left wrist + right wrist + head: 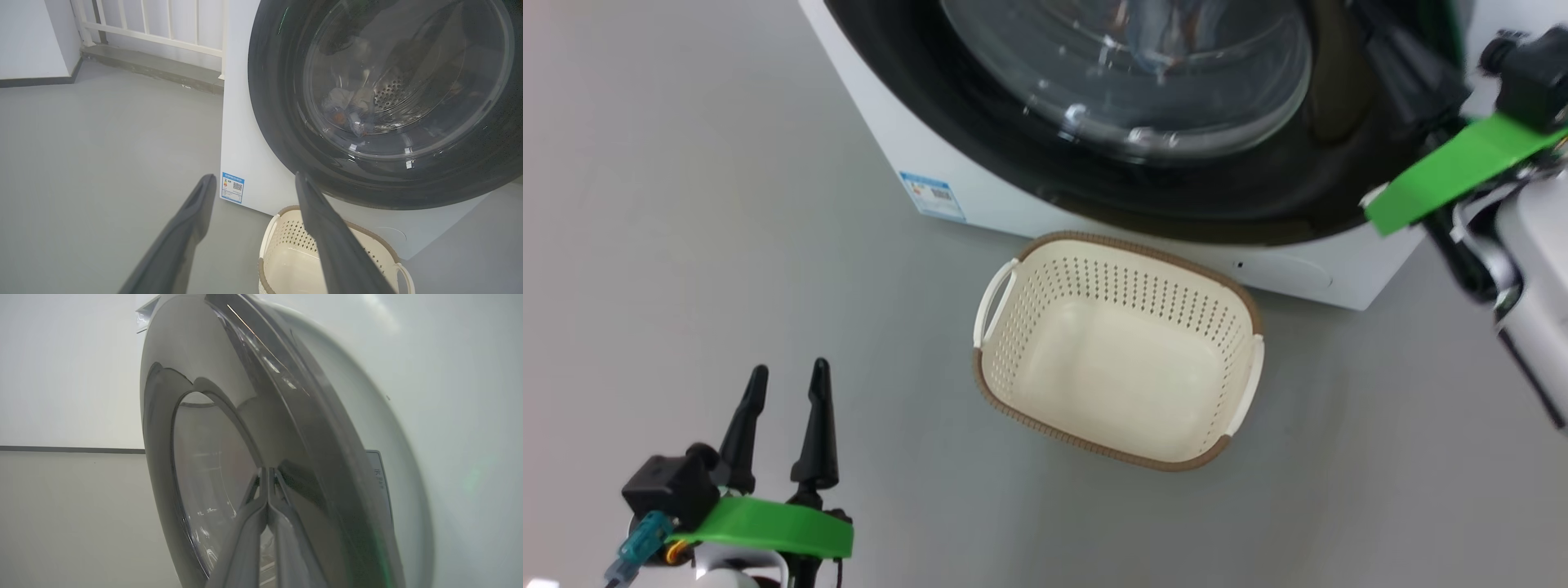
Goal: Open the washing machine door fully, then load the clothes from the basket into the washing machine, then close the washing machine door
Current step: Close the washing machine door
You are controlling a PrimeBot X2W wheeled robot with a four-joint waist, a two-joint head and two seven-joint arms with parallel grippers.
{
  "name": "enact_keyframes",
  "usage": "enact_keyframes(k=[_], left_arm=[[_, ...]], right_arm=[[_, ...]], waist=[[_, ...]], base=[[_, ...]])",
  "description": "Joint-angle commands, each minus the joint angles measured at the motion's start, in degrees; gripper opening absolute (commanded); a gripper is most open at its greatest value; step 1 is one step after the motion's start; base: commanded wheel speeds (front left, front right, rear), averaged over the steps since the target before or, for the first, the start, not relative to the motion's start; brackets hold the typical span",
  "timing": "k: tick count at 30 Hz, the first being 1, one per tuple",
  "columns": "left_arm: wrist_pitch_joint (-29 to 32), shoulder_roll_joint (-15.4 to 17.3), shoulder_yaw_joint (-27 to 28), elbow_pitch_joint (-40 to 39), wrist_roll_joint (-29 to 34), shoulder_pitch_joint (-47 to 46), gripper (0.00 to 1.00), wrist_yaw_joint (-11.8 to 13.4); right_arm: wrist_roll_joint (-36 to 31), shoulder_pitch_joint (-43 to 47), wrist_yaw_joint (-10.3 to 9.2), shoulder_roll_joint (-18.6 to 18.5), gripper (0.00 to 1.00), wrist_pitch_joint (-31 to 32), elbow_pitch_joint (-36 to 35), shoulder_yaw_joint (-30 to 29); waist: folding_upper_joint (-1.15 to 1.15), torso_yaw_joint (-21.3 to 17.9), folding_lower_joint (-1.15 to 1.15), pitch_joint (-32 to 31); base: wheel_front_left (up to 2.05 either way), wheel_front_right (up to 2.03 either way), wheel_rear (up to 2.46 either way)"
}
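The washing machine [980, 196] is white, and its round black door [1258, 188] lies against its front. Through the door's glass in the left wrist view, the clothes [347, 112] lie bunched low in the steel drum. The basket [1119, 245] stands on the floor just before the machine, cream with a brown rim and nothing inside. My left gripper [786, 380] hangs open at the lower left, well short of the basket. My right gripper [267, 470] is shut with nothing in it, its tips against the door's glossy face near the door's right edge.
A blue label [934, 196] sits low on the machine's left front corner. Grey floor spreads to the left of the machine. In the left wrist view a white railing [163, 24] on a grey ledge [155, 67] runs behind it.
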Motion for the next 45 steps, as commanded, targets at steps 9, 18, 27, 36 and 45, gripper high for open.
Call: enact_keyframes(k=[9,18,27,36,45], left_arm=[[-0.6,-0.2,2.0,-1.1,0.8,-2.7,1.0,-0.5],[-0.6,-0.5,2.6,-0.6,1.3,-2.9,1.0,-0.6],[-0.6,0.1,2.3,-0.4,1.3,-2.2,1.0,-0.6],[-0.6,0.9,2.0,0.0,1.3,-1.0,1.0,-0.6],[-0.6,1.7,1.8,-0.2,1.3,0.5,1.0,-0.6]], right_arm=[[-0.1,-6.9,-0.02,-2.8,0.0,-0.3,2.2,-2.2],[0.1,-8.1,-0.02,-2.1,0.0,-0.2,6.6,-3.8],[0.2,-4.1,-0.02,-0.4,0.0,-0.3,6.6,-4.3],[1.1,3.1,-0.02,1.6,1.0,-0.3,5.3,-3.3],[2.5,9.8,-0.02,2.5,1.0,-0.3,2.1,-4.2]], waist=[[0.0,2.1,0.0,4.1],[0.0,2.1,0.0,3.1],[0.0,0.6,0.0,-0.1],[0.0,-2.2,0.0,-4.4],[0.0,-6.7,0.0,-8.0]], base=[[0.0,0.0,0.0],[0.0,0.0,0.0],[0.0,0.0,0.0],[0.0,0.0,0.0],[0.0,0.0,0.0]])
